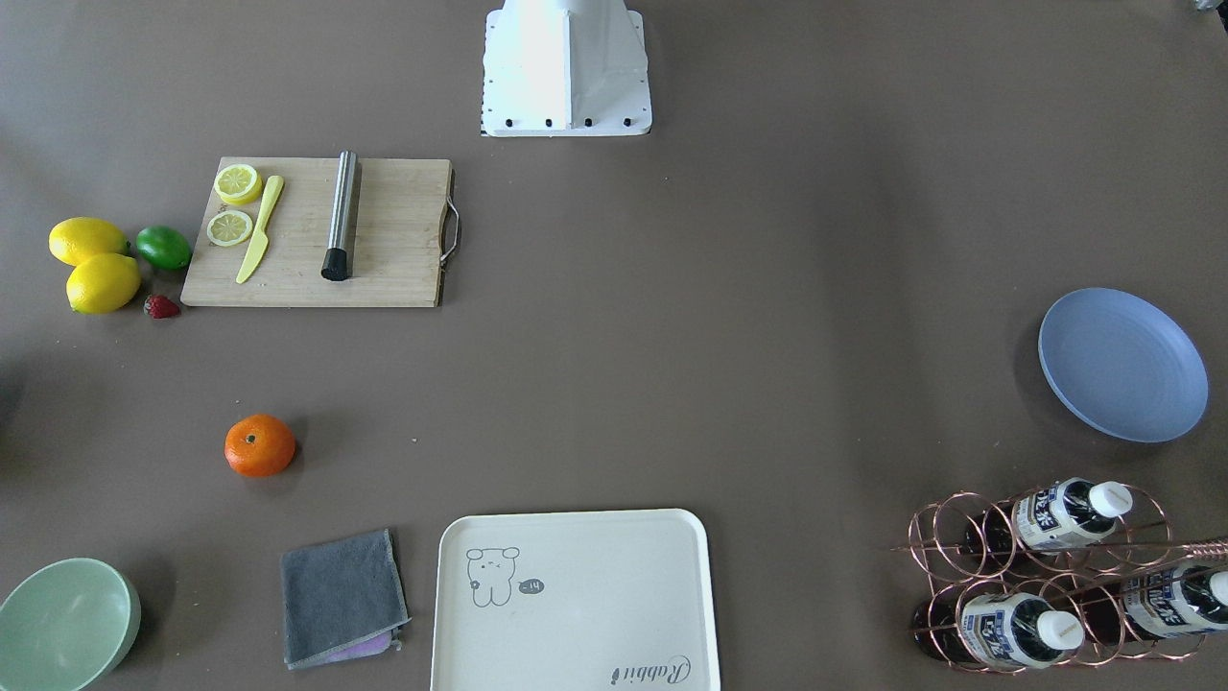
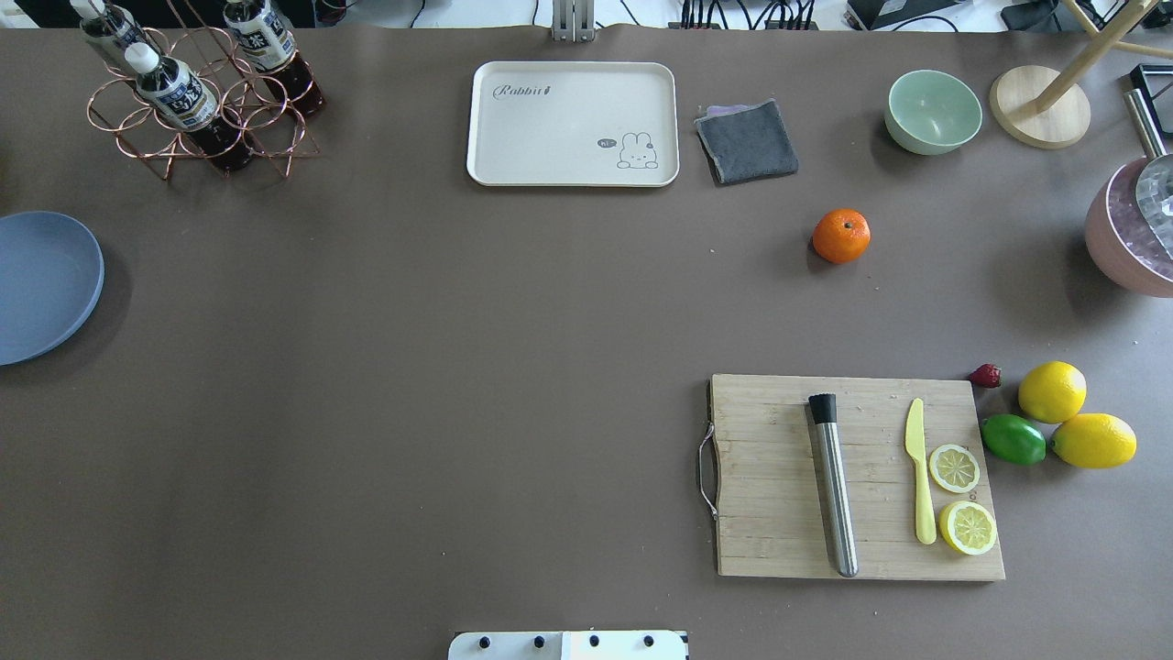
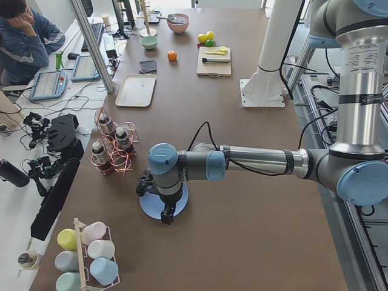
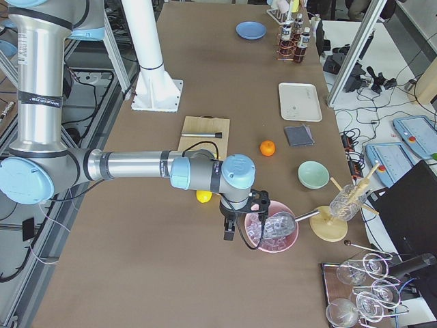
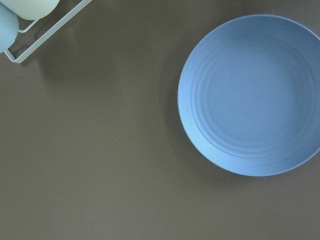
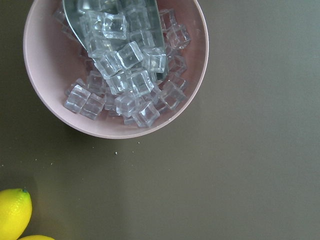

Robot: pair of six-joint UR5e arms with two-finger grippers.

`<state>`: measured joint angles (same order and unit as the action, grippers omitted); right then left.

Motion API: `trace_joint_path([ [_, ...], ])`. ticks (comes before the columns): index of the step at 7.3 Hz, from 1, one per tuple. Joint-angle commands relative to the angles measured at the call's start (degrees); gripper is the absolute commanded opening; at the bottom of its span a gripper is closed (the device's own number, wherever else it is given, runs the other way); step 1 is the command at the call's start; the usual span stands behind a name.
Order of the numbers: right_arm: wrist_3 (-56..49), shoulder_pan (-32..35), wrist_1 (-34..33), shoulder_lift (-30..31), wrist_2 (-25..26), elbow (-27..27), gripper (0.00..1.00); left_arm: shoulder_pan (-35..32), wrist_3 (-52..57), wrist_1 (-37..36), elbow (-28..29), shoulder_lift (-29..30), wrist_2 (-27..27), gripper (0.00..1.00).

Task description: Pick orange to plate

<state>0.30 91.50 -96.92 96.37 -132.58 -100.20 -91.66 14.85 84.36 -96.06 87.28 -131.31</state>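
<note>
One orange on the table between board and cloth, well apart from the plate. Left gripper by the plate, right gripper beside the ice bowl; opening of each: cannot tell.

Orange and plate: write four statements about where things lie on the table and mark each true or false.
1. The orange lies on the table, off the plate. True.
2. The plate holds a lemon. False: nothing lies on it.
3. The lime lies on the cutting board. False: it lies on the table beside the board, next to two lemons.
4. The grey cloth lies between the cream tray and the green bowl. True.
</note>
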Motion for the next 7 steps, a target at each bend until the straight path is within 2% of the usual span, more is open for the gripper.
trace_joint_path([
  [1,0.05,0.0,0.06,-0.04,-0.04,0.0,1.0,0.08,0.09,0.02,-0.44,-0.26,-0.09,0.98],
  [7,0.22,0.0,0.06,-0.66,-0.04,-0.18,1.0,0.08,-0.43,0.37,-0.62,0.61,-0.52,0.98],
])
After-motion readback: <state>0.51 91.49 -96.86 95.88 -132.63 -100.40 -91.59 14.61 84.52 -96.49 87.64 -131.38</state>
